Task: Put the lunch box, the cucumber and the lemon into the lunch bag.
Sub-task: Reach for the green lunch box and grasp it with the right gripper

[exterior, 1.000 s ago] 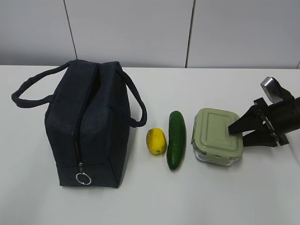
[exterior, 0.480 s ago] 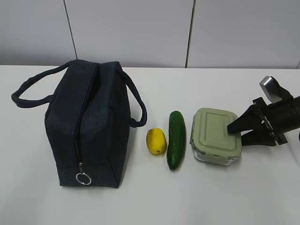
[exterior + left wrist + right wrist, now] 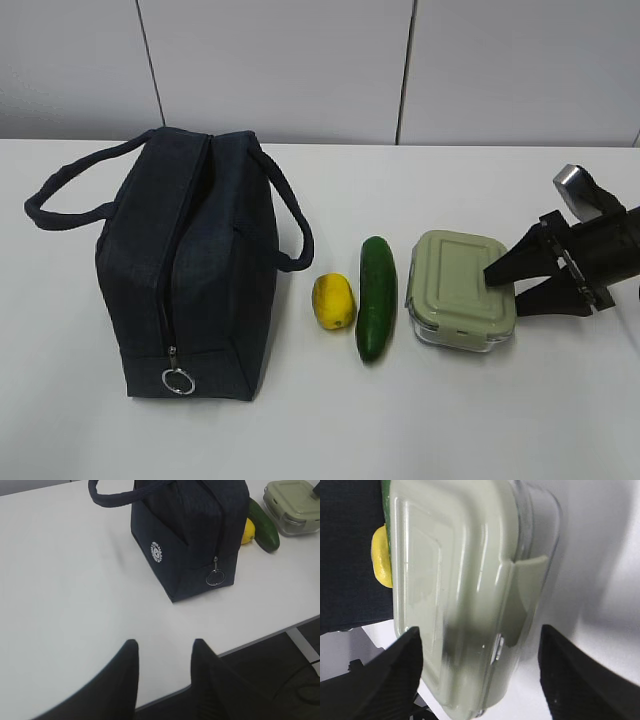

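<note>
The lunch box, clear glass with a sage-green lid, rests on the white table at the right. My right gripper stands open around its right end. In the right wrist view the lunch box lies between the right gripper's two fingers, with a gap on one side. The cucumber lies just left of the box, and the lemon left of that. The navy lunch bag stands at the left, its top zipper shut. My left gripper hangs open and empty over the table's front edge.
The metal ring pull hangs at the near end of the bag. Two loop handles splay out to either side. The table edge runs close under the left gripper, with dark floor beyond it.
The right gripper's jaws have spread a little wider around the lunch box, and the box has slid slightly left. Nothing else has moved.
</note>
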### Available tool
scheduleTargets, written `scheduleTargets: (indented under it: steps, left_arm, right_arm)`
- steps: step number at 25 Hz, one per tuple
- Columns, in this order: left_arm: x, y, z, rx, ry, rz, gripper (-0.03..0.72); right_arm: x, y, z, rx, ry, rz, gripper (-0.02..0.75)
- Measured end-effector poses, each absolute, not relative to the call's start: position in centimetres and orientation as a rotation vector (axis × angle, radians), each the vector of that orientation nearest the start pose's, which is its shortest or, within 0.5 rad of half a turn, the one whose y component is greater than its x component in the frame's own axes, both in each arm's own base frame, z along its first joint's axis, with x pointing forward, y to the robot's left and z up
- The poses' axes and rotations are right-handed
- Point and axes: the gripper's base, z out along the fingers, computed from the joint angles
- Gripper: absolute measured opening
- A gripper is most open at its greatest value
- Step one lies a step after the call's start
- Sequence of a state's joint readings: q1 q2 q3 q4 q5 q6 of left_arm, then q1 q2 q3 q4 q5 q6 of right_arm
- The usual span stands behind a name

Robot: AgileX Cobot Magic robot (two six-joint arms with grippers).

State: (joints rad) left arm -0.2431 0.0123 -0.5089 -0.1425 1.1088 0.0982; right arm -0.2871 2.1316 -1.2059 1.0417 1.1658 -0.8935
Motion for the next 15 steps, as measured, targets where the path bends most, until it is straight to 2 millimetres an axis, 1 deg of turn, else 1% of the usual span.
scheduleTargets:
  steps: [3,15]
  left_arm:
    - [-0.92,-0.97,27.66,0.367,2.065,-0.26,0.238]
    - [-0.91,-0.95,27.66,0.366,2.065,-0.257,0.238]
  right_arm:
    - [36.54,-3.24,11.52,0.076,2.69,1.326,0.551]
    - [36.71,-3.17,11.65,0.101,2.666,1.342,0.552]
